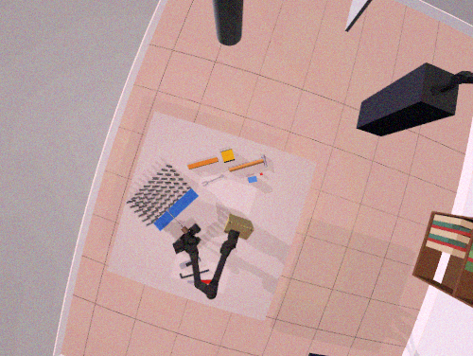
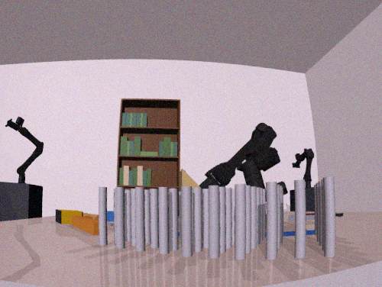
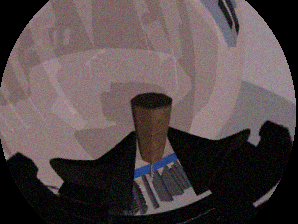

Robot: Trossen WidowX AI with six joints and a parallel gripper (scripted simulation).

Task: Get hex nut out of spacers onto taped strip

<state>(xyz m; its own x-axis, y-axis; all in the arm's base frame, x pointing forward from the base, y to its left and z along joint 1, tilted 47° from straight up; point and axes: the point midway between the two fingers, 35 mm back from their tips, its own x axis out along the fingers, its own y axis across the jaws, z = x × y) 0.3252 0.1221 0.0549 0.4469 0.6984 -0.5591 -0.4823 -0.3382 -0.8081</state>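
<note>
The biggest thing is the bench (image 1: pixel 289 189) (image 2: pixel 50 244), and it carries all the work. On it the black arm (image 1: pixel 196 270) (image 2: pixel 244 153) is folded, its upper end reaching toward the spacer field.

Next in size is the field of metal spacers (image 1: pixel 163 194) (image 2: pixel 240 221) (image 3: pixel 162 186). In the exterior view the spacers stand upright, in many close rows. Along the front side of them lies 1 blue taped strip (image 1: pixel 176 209) (image 2: pixel 299 233) (image 3: pixel 142 171).

The claw (image 1: pixel 185 235) (image 3: pixel 150 132) is outside the field, on the strip's side. It is closed around the brown handle (image 1: pixel 184 230) (image 3: pixel 154 125) of 1 tool, so it is not free. From this handle a thin shaft (image 1: pixel 174 218) (image 3: pixel 151 169) goes away from the claw, across the strip toward the spacers. Where its tip ends, I cannot tell.

The relation which matters, I judge, is this: the shaft's long axis runs across the strip's long side, so it points into the field, and the next push should follow the lane between 2 rows. If the shaft turns sideways, it could tip a spacer.

The smallest thing, the hex nut, I cannot find in any of the 3 views. By the task it should lie deep between spacers, beyond the strip from the claw.
</note>
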